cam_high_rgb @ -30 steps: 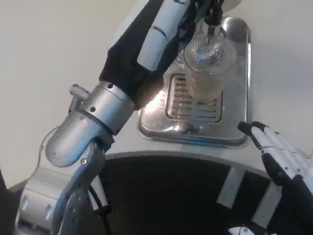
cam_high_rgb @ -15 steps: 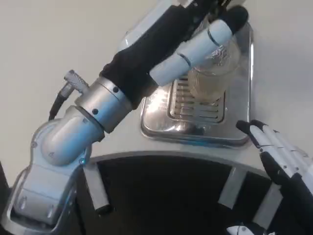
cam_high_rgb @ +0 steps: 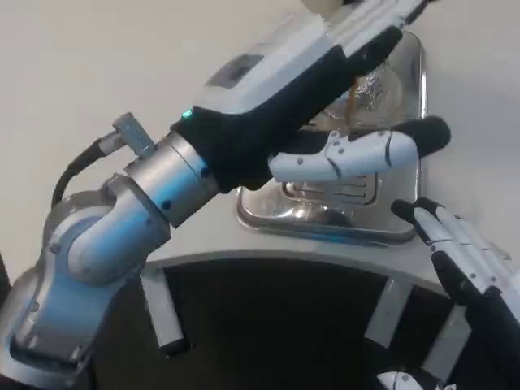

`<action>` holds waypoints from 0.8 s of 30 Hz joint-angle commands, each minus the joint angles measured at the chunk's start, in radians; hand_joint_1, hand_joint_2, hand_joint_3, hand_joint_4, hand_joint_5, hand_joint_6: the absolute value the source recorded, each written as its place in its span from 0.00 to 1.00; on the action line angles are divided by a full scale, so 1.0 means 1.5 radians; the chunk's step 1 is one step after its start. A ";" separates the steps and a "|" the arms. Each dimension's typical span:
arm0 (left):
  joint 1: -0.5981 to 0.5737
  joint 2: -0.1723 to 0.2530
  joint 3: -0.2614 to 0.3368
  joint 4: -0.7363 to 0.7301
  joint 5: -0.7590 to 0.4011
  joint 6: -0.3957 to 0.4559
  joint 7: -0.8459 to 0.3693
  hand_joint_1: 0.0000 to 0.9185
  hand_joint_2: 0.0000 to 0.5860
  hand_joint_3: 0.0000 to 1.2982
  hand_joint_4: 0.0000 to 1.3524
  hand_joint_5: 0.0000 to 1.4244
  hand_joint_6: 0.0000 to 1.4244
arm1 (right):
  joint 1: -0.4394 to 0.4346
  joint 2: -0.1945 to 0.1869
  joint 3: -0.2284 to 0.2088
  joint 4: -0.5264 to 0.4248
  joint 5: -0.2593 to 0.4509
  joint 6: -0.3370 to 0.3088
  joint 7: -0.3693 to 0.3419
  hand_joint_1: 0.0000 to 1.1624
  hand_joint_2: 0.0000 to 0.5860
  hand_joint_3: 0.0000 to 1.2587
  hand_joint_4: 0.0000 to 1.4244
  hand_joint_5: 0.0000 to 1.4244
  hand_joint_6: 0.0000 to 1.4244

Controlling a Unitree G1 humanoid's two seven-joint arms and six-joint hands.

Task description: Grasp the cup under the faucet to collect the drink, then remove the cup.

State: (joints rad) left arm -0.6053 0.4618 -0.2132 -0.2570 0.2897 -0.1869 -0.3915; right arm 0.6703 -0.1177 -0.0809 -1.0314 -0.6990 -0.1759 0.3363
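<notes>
Cup (cam_high_rgb: 367, 91) sat on the steel drip tray (cam_high_rgb: 406, 219), at the tray's far end, mostly hidden behind the left robot hand (cam_high_rgb: 325, 81). It looked clear, with pale liquid in it, and a thin amber stream (cam_high_rgb: 353, 91) was dropping into it from above. Faucet itself sat at the top edge, too cropped to read.

Change vs a second ago: the left forearm had rolled and the hand had come down. Earlier the fingers were up above the cup; half a second back they lay across its front. Now the palm was spread above and in front of the cup, upper fingers (cam_high_rgb: 382, 24) reaching past its rim, thumb (cam_high_rgb: 366, 154) sticking out separately below across the tray grille. No wrap visible. I read the left robot hand as open, holding nothing, though the contact side was occluded, so a light touch on the cup can't be ruled out.

Meaning for the task: the cup was left standing alone under the flow, so this looked like the collect phase. Grasp and removal not yet done.

Right robot hand (cam_high_rgb: 467, 264) was low at the near right, just past the tray's front corner on the white worktop (cam_high_rgb: 97, 65), fingers extended and slightly apart, empty, well apart from the cup. Idle.
</notes>
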 commanded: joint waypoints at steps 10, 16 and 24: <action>0.019 0.005 -0.014 0.041 0.047 -0.074 0.006 0.00 0.39 0.00 0.00 0.00 0.00 | -0.016 0.122 0.025 -0.011 0.025 0.097 -0.013 0.99 0.46 0.02 0.00 0.01 0.06; 0.027 0.010 -0.010 0.053 0.052 -0.086 0.014 0.00 0.39 0.00 0.00 0.00 0.00 | -0.081 0.147 0.054 0.016 -0.005 0.163 -0.038 1.00 0.41 0.01 0.00 0.01 0.06; 0.031 0.012 -0.009 0.063 0.056 -0.094 0.015 0.00 0.39 0.00 0.00 0.00 0.00 | -0.130 0.156 0.066 0.079 0.005 0.203 -0.106 1.00 0.33 0.00 0.00 0.01 0.07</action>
State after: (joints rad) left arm -0.5968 0.4633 -0.2062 -0.1814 0.3575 -0.3144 -0.3361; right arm 0.4936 0.0931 0.0092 -0.9347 -0.7020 0.1075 0.2141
